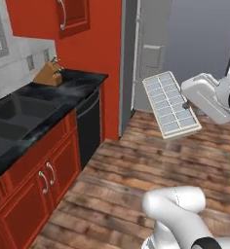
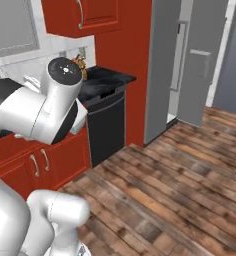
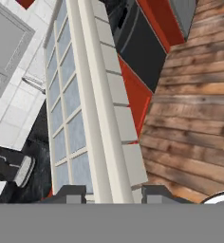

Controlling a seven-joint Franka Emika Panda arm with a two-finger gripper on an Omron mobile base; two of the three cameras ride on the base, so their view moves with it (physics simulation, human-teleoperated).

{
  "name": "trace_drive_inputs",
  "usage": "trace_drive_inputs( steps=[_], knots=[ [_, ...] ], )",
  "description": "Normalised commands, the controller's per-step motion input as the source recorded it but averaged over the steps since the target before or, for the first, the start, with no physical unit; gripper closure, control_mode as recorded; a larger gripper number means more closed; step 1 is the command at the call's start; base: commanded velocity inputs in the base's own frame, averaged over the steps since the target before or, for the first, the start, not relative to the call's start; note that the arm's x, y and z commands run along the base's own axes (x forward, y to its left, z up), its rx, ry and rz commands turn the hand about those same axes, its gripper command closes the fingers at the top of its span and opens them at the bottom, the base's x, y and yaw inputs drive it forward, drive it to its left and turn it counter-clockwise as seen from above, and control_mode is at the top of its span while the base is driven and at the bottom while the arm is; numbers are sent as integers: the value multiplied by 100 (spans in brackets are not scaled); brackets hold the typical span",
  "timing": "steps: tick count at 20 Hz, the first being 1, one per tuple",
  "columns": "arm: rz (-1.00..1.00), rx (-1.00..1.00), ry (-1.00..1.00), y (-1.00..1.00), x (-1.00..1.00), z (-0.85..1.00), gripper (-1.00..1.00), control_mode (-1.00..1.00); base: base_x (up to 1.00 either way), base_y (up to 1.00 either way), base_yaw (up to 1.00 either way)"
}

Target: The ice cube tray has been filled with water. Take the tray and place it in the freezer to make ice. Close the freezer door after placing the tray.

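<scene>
The ice cube tray hangs in the air over the wooden floor, tilted, with its grid of cells facing the left base camera. My gripper is shut on its right long edge. In the hand view the tray runs away from me edge-on, clamped between my gripper tips. Water shows as a pale bluish sheen in the cells. Beyond it stands the grey freezer door with its dispenser panel and bar handle, swung open at an angle. The freezer inside is hidden.
A black counter with a sink and a knife block runs along the left over red cabinets. A black dishwasher front sits beside the red panel. Open wood floor leads to the fridge.
</scene>
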Motion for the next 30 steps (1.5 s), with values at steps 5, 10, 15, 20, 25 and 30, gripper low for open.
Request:
trace_drive_inputs(
  steps=[5,10,15,20,25,30],
  knots=[
    [0,0,0,0,0,0,100,100,99,-23,-32],
    [0,0,0,0,0,0,100,100,100,-21,-26],
    [0,0,0,0,0,0,100,100,100,-4,-14],
    [0,0,0,0,0,0,100,100,100,0,-1],
    [0,0,0,0,0,0,100,100,100,0,1],
    [0,0,0,0,0,0,100,100,100,0,6]
  ],
)
